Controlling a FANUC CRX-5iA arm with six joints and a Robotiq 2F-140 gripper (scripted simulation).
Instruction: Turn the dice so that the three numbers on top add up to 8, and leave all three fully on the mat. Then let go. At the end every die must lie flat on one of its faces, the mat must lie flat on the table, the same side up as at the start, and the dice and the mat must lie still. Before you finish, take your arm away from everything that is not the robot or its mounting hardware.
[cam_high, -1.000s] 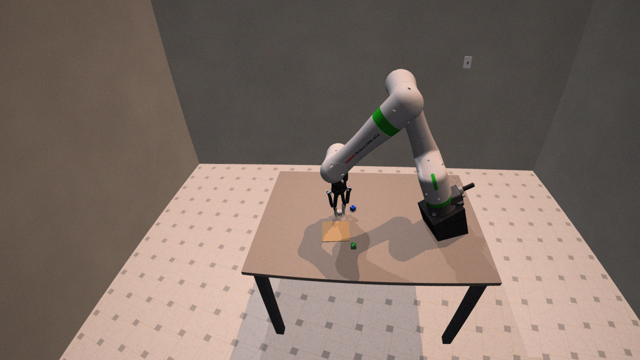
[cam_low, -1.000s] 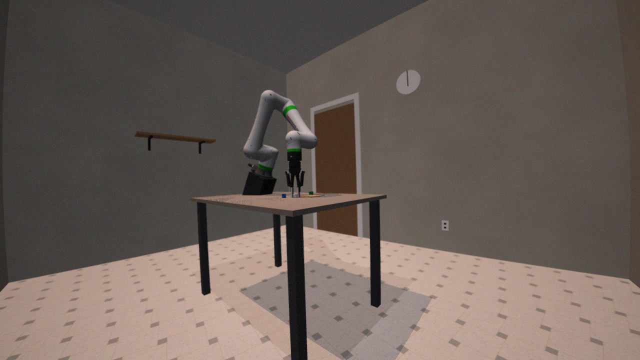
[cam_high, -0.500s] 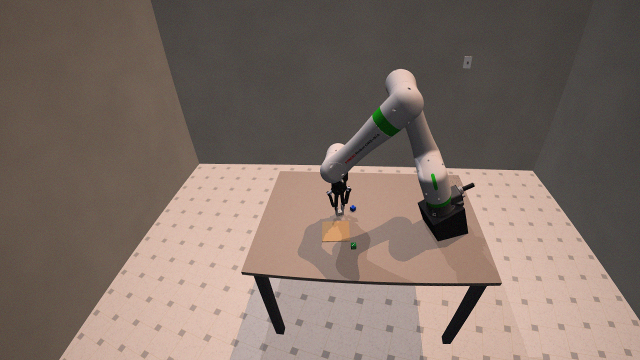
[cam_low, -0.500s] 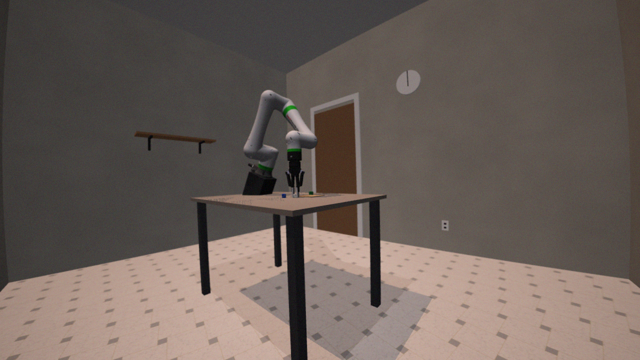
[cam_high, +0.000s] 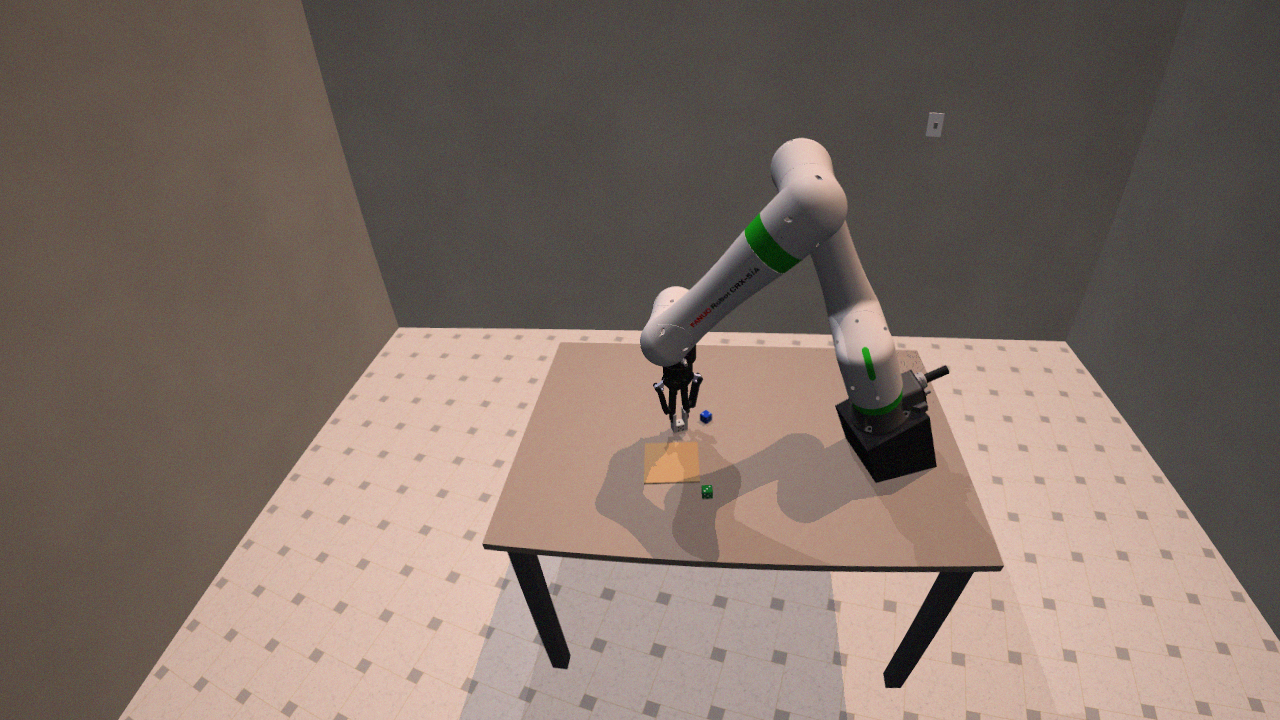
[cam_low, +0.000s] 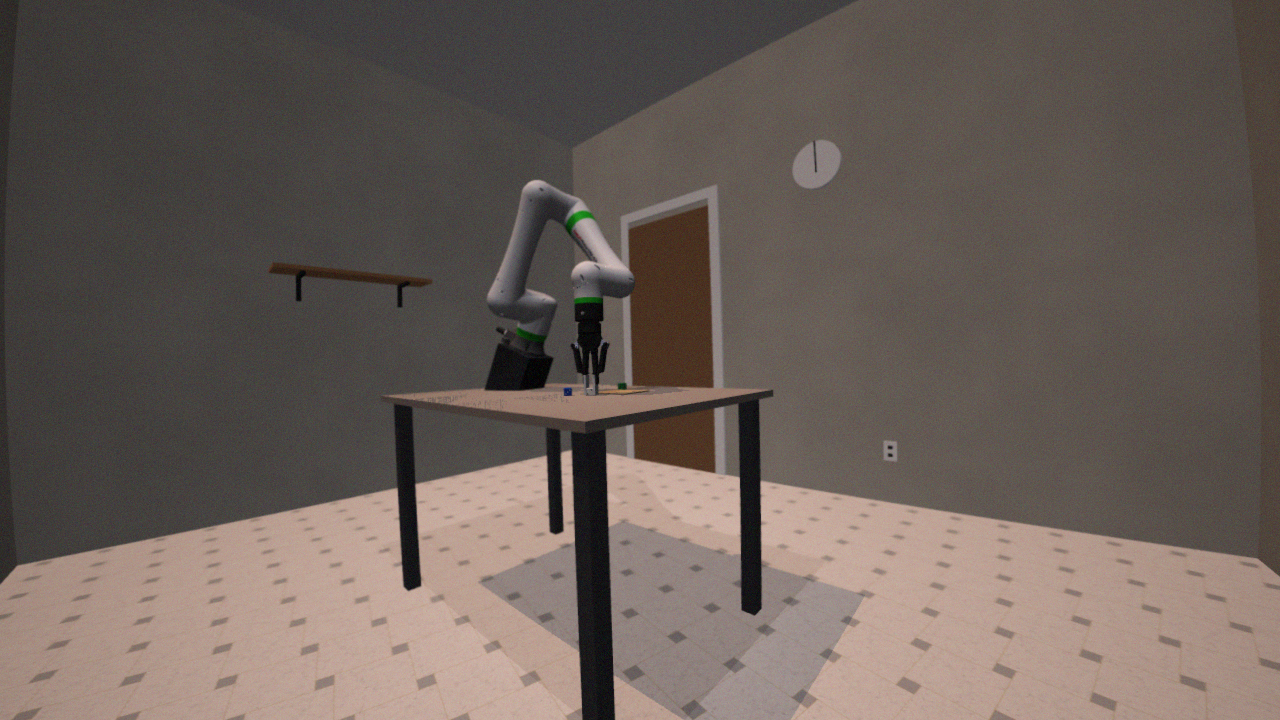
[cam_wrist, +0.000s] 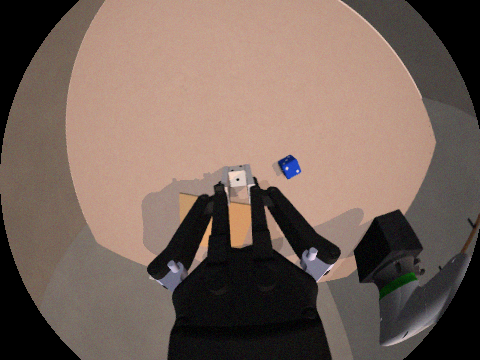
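A white die (cam_high: 682, 420) (cam_wrist: 238, 178) sits on the table just behind the far edge of the tan mat (cam_high: 666, 468) (cam_wrist: 190, 208) and shows one pip toward the wrist camera. My gripper (cam_high: 681, 415) (cam_low: 589, 385) (cam_wrist: 237, 173) points straight down at table height and is shut on the white die. A blue die (cam_high: 706, 416) (cam_low: 567, 391) (cam_wrist: 290, 167) lies on the bare table a little to the right of the gripper, off the mat. A green die (cam_high: 707, 491) (cam_low: 622, 385) lies on the table just past the mat's near right corner, off the mat. No die is on the mat.
The brown table (cam_high: 581, 501) (cam_low: 626, 407) carries the arm's black base (cam_high: 886, 443) (cam_wrist: 388, 243) at its right side. The arm reaches over the table's middle and casts a broad shadow across the mat and the green die.
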